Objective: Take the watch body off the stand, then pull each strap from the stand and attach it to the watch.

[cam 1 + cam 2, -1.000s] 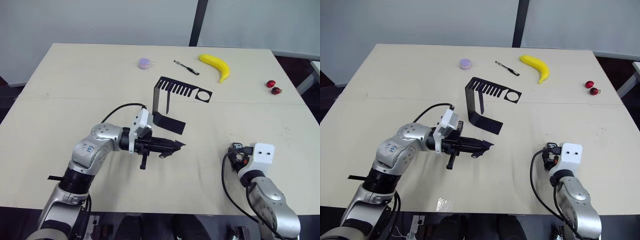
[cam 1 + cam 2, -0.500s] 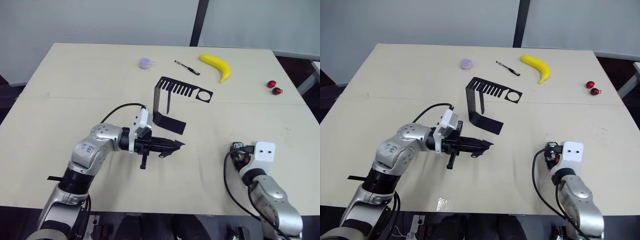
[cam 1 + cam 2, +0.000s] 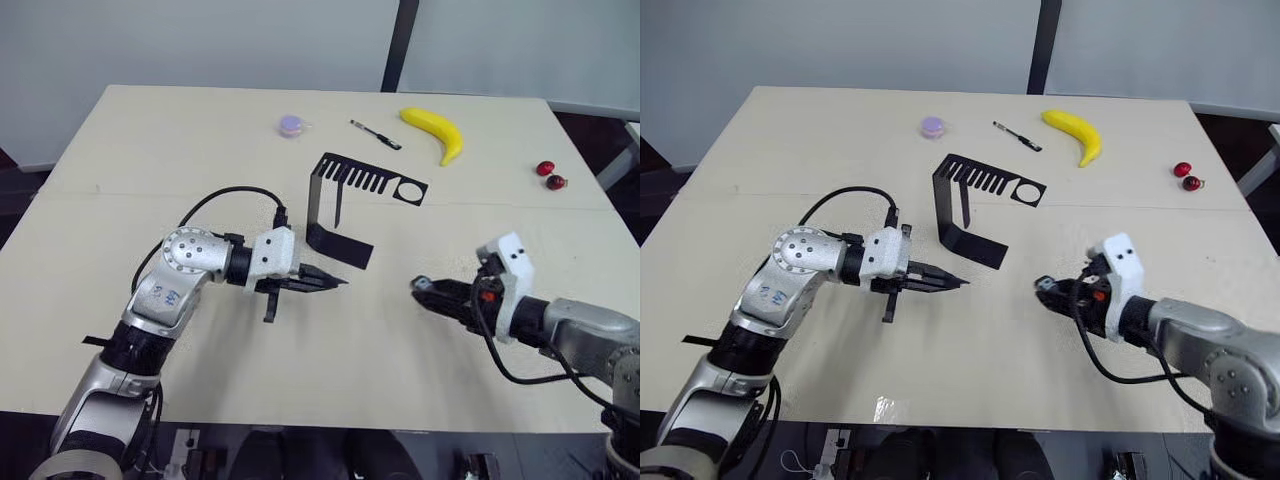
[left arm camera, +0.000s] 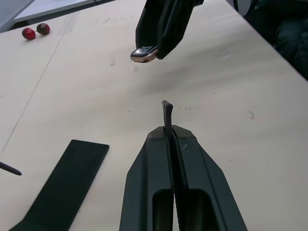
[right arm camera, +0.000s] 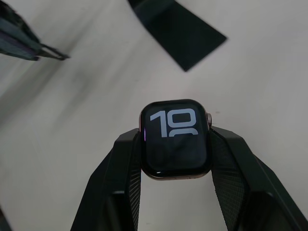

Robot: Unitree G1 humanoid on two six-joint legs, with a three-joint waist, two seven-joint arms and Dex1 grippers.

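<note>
1. Right now, right gripper (image 5: 175, 144) clamped on the watch body (image 5: 175, 138), one finger pressed to each side edge, screen with white digits facing the wrist camera, case sitting at the fingertips.
2. Held above the table (image 3: 150, 160), well apart from the stand (image 3: 340, 205); seen from the left wrist as a small case (image 4: 144, 53) poking out below the right gripper's black fingers (image 4: 163, 24).
3. Left gripper (image 3: 335, 281) pinched shut on a strap (image 4: 167, 111), the thin dark band squeezed in the seam between the two fingers (image 4: 144, 192), its tip jutting out past the fingertips and curling slightly.
4. Strap tip aimed toward the watch body, a clear gap of bare table between the two.
5. Stand's flat foot (image 4: 67, 183) lying just beside the left fingers, not touching.
6. Second strap (image 3: 336, 206) hanging from the stand's slotted top arm, behind the left fingertips.
7. Farther off past both grippers: banana (image 3: 436, 131), pen (image 3: 375, 135), two cherries (image 3: 549, 175), small purple disc (image 3: 292, 125).
</note>
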